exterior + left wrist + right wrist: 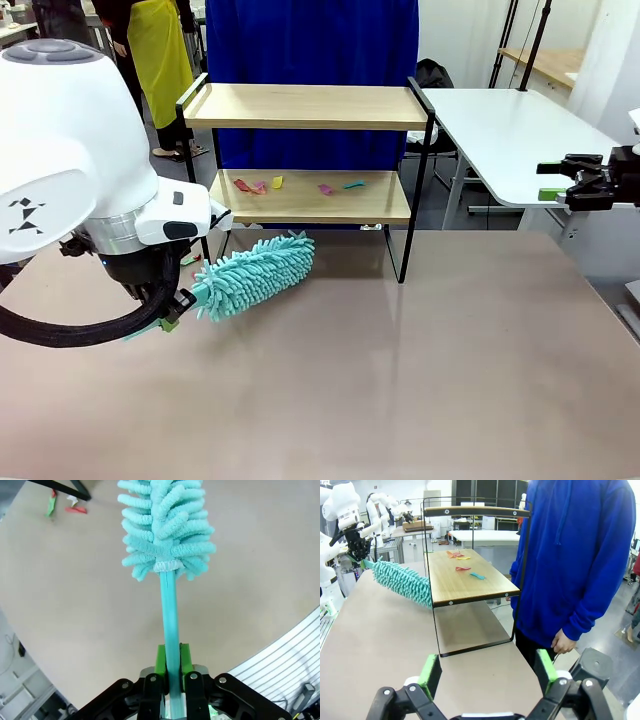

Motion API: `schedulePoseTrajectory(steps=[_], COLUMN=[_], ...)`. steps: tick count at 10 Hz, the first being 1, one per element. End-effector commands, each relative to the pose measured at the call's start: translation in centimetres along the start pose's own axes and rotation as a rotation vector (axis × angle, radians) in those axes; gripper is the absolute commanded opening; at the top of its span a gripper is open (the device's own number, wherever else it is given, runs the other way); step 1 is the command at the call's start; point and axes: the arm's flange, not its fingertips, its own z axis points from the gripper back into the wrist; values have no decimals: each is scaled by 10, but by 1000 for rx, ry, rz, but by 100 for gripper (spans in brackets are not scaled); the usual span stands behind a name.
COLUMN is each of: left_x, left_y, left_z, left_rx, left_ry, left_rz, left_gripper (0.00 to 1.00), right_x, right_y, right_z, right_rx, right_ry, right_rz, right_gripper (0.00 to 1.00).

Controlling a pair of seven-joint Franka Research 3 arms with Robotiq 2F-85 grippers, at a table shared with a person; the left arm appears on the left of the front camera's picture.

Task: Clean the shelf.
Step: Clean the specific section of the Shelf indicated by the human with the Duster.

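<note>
Jaws: left gripper (170,660) clamped on duster (255,275), right gripper (487,672) apart; duster sits low, may hit shelf (300,105) frame and miss scraps (258,186).

text: none readable | sign: black angular logo (27,215) printed on left arm's white casing (70,120)

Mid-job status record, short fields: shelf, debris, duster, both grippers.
shelf: two-tier light wooden rack, black metal frame, on beige tabletop
debris: small coloured scraps on lower board
duster: teal fluffy duster, head low by shelf's front left leg
left gripper: shut on duster handle
right gripper: open, empty, apart from shelf
</note>
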Motion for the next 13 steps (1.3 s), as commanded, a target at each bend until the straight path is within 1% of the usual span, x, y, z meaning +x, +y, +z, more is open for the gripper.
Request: schedulePoseTrajectory(steps=[1, 3, 4, 5, 6, 8, 9, 11, 12, 13], left_x=[-3, -23, -29, -38, -50, -71, -76, -72, -70, -71], left_y=[12, 46, 65, 81, 97, 121, 127, 121, 117, 111], left_z=[24, 45, 55, 68, 85, 118, 131, 135, 136, 126], left_rx=[78, 26, 8, 20, 35, 95, 106, 61, 81, 113], left_ry=[6, 34, 66, 91, 112, 187, 220, 256, 246, 273], left_rz=[-90, -228, -293, -354, -448, -542, -572, -662, -668, -616], left_gripper=[13, 13, 13, 13, 13, 13, 13, 13, 13, 13], right_x=[3, 3, 3, 3, 3, 3, 3, 3, 3, 3], right_y=[1, 1, 1, 1, 1, 1, 1, 1, 1, 1], right_z=[-1, -1, -1, -1, -1, -1, -1, -1, -1, -1], right_rx=[3, 3, 3, 3, 3, 3, 3, 3, 3, 3], right_ry=[0, 0, 0, 0, 0, 0, 0, 0, 0, 0], right_rz=[6, 6, 6, 6, 6, 6, 6, 6, 6, 6], right_gripper=[100, 100, 100, 100, 100, 100, 100, 100, 100, 100])
